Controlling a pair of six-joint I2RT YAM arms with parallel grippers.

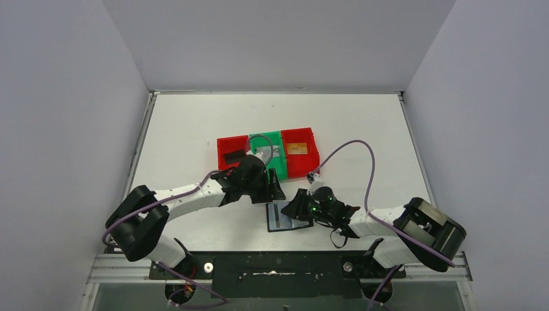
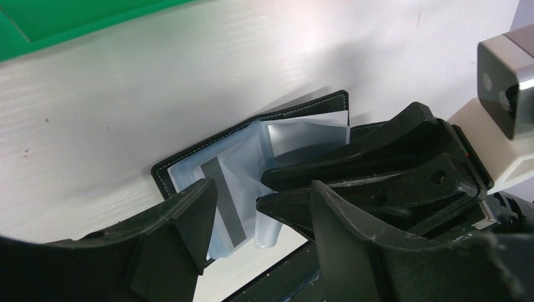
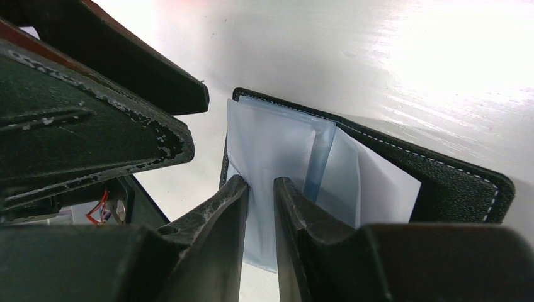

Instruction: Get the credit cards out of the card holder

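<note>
The card holder (image 2: 189, 168) lies open, black (white stitching) with blue-grey pockets. The right hand (image 3: 261, 189) is clenched on one pocket. The left hand (image 1: 270, 186) hovers released.

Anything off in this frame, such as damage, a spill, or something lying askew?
Nothing is spilled or visibly broken. The one oddity is the card holder. It lies open on the table at a slight angle, and its clear inner sleeves stand up fanned rather than flat, because the right claw pinches one of them.
</note>
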